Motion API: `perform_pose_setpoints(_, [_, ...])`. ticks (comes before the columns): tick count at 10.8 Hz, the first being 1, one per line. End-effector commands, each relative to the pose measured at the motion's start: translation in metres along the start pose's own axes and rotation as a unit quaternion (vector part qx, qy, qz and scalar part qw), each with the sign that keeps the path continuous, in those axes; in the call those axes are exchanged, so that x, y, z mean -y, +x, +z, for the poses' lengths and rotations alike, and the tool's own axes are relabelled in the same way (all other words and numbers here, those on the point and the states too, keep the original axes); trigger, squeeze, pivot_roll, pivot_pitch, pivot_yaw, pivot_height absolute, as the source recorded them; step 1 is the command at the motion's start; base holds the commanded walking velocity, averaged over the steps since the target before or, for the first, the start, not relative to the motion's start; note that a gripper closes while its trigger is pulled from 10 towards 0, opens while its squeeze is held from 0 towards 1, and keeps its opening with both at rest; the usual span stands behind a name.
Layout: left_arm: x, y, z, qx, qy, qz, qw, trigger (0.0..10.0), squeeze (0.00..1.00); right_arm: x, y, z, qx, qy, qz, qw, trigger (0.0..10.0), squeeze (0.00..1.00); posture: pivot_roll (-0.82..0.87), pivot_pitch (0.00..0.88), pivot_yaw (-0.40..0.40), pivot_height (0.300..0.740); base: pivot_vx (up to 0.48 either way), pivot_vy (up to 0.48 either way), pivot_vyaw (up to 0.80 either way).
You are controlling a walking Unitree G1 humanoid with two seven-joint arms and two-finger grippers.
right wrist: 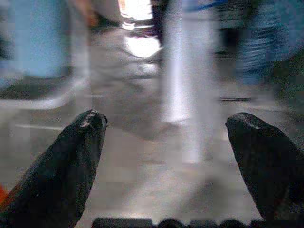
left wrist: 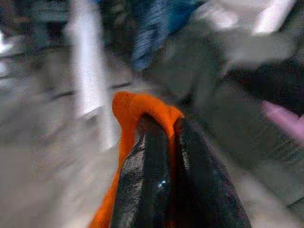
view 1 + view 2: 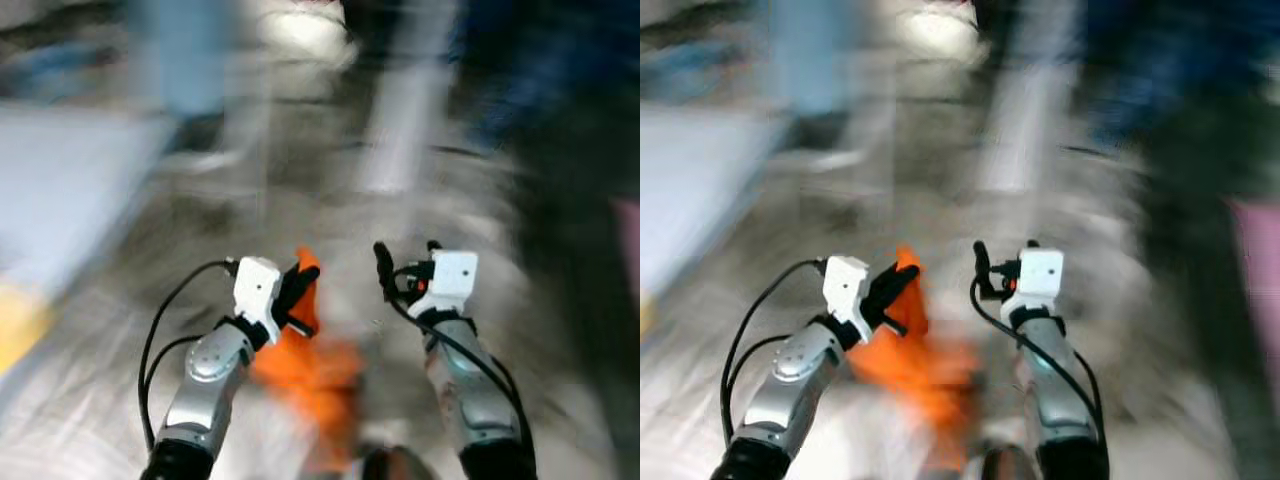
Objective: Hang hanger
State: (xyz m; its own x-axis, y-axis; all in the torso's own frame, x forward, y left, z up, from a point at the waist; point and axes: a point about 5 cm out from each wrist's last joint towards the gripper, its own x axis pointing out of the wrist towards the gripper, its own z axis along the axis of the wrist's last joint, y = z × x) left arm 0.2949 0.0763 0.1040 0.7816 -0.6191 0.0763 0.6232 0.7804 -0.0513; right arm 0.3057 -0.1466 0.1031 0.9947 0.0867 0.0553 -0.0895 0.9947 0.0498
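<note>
The views are blurred by motion. My left gripper (image 3: 298, 285) is shut on an orange cloth (image 3: 305, 360), which hangs down from the fingers toward my body. In the left wrist view the two black fingers (image 2: 152, 185) are pressed together with the orange cloth (image 2: 130, 107) wrapped over their tips. My right gripper (image 3: 405, 265) is raised beside it, open, with nothing between its fingers (image 1: 80, 156).
A pale upright post (image 3: 405, 110) stands ahead on the grey floor. A light blue shape (image 3: 185, 60) is at the back left, a whitish surface (image 3: 60, 190) at the left, and dark blue hanging cloth (image 3: 540, 70) at the right.
</note>
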Motion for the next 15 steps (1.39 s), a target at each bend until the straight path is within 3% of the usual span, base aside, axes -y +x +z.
perform_pose_setpoints(1, [-0.002,-0.002,0.002,0.006,0.011,0.001,1.000,10.0,0.00,-0.002,-0.001,0.003,0.006,0.006,-0.005,1.000,10.0,0.00,0.01,0.186,0.024,0.740,0.409,0.000,-0.64])
perform_pose_setpoints(3, [-0.012,-0.009,-0.003,0.002,0.021,0.052,0.998,10.0,0.00,-0.005,-0.003,0.000,0.001,0.002,0.003,1.000,10.0,0.00,0.01,0.181,0.015,0.740,0.407,0.000,-0.31])
perform_pose_setpoints(5, [-0.039,-0.022,-0.005,0.003,0.014,0.153,0.988,10.0,0.00,-0.007,-0.008,-0.003,-0.002,-0.017,0.017,1.000,10.0,0.00,0.01,0.166,0.005,0.740,0.401,0.000,0.00])
perform_pose_setpoints(7, [-0.056,-0.039,-0.011,-0.008,0.019,0.200,0.980,10.0,0.00,-0.004,-0.016,-0.006,-0.007,-0.037,0.023,0.999,10.0,0.00,0.01,0.155,-0.005,0.740,0.401,0.000,0.00])
perform_pose_setpoints(9, [-0.057,-0.048,-0.020,-0.018,0.013,0.222,0.975,10.0,0.00,-0.004,-0.018,-0.006,-0.004,-0.053,0.034,0.998,10.0,0.00,0.00,0.133,-0.012,0.740,0.399,0.000,0.00])
perform_pose_setpoints(12, [-0.050,-0.039,-0.023,-0.015,0.004,0.216,0.976,10.0,0.00,-0.004,-0.017,-0.002,0.003,-0.066,0.043,0.997,10.0,0.00,-0.01,0.129,-0.008,0.740,0.420,0.000,0.67])
perform_pose_setpoints(15, [-0.050,-0.036,-0.021,-0.013,0.003,0.208,0.978,10.0,0.00,-0.003,-0.019,-0.002,0.003,-0.064,0.035,0.997,10.0,0.00,-0.02,0.136,0.001,0.740,0.394,0.276,0.00])
